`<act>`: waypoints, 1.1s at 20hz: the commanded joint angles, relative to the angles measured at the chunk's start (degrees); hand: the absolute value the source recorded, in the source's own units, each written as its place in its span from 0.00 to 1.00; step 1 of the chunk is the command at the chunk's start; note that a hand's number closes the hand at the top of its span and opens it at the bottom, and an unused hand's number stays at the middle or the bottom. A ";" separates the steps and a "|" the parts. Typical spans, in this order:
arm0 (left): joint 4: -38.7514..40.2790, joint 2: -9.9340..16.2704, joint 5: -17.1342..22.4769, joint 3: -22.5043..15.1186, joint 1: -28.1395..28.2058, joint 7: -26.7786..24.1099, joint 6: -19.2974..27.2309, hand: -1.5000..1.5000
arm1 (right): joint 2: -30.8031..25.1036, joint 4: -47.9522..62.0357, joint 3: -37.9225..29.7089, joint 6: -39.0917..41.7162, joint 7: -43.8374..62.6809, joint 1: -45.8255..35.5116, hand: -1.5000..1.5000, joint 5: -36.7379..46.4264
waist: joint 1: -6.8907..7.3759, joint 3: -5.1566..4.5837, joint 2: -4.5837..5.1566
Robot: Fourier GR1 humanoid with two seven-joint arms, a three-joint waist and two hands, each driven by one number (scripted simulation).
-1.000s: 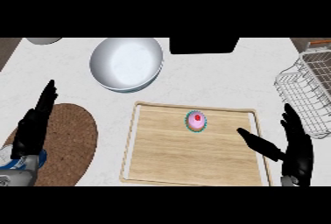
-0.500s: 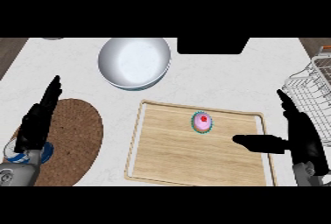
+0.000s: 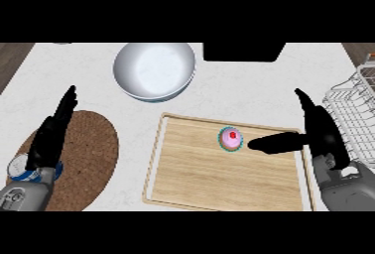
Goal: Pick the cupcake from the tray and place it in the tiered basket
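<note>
A pink-frosted cupcake [image 3: 230,139] with a red top and teal wrapper stands on the wooden tray [image 3: 212,183], near its far edge. My right hand [image 3: 316,133] is open just right of the cupcake, fingers pointing away and the thumb [image 3: 275,143] stretched toward it, a small gap apart. The white wire tiered basket [image 3: 353,111] sits at the right edge, partly cut off. Over the brown mat, my left hand [image 3: 53,134] rests open at the left.
A large white bowl [image 3: 155,70] sits behind the tray. A round brown placemat [image 3: 88,158] lies at the left, with a small blue-and-white object [image 3: 22,168] at its edge. A dark block [image 3: 244,51] is at the back.
The view has shifted, so the tray and bowl appear further right. My right hand has moved in toward the cupcake, its thumb now closer to it. The left hand has stayed in place.
</note>
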 commanded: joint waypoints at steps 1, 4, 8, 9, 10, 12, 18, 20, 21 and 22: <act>0.05 0.14 0.41 0.60 -0.07 0.39 -0.51 0.50 | 3.41 4.32 0.24 4.24 13.90 -4.76 0.00 -0.69 | -0.06 0.02 -0.14; 2.34 -1.26 -0.94 0.22 -2.29 0.79 0.90 0.50 | 4.22 7.81 -0.05 6.59 13.92 -7.39 0.00 -0.81 | -0.90 0.03 -0.03; 0.36 -0.65 -0.66 0.58 1.15 -0.89 0.22 0.50 | 7.38 10.86 1.02 5.85 13.92 -6.10 0.00 1.28 | -0.75 0.11 -0.39; -0.13 0.26 -0.31 1.03 0.32 0.27 -0.61 0.50 | 10.31 12.28 2.40 4.16 13.92 -7.07 0.00 3.56 | -0.56 0.12 -0.38; 2.68 0.25 -0.10 2.59 0.29 -2.37 -0.13 0.50 | 9.62 10.04 2.51 5.93 13.92 -5.79 0.00 3.41 | -1.54 0.05 -0.44; 0.69 -1.70 -2.03 -0.07 -0.11 0.47 1.34 0.50 | 11.44 12.92 2.43 5.68 13.92 -6.58 0.00 4.48 | -1.17 0.17 -0.34; 1.75 -1.02 -0.81 1.44 0.13 0.35 -0.13 0.50 | 13.18 14.48 2.72 10.30 13.92 -8.19 0.00 9.39 | -2.08 0.04 -0.63; 0.21 0.29 0.93 2.50 1.38 0.33 -2.18 0.50 | 14.14 16.54 1.83 10.56 13.92 -8.71 0.00 11.10 | -1.31 0.10 -0.61; -0.41 -1.04 -0.35 1.85 1.48 -0.14 -0.21 0.50 | 14.26 15.38 1.90 11.26 13.92 -8.07 0.00 12.13 | -1.74 0.10 -0.74; 0.80 -0.91 -0.31 2.01 0.86 -0.46 -0.73 0.50 | 16.51 18.16 0.98 11.07 13.92 -11.03 0.00 13.30 | -1.33 0.09 -0.47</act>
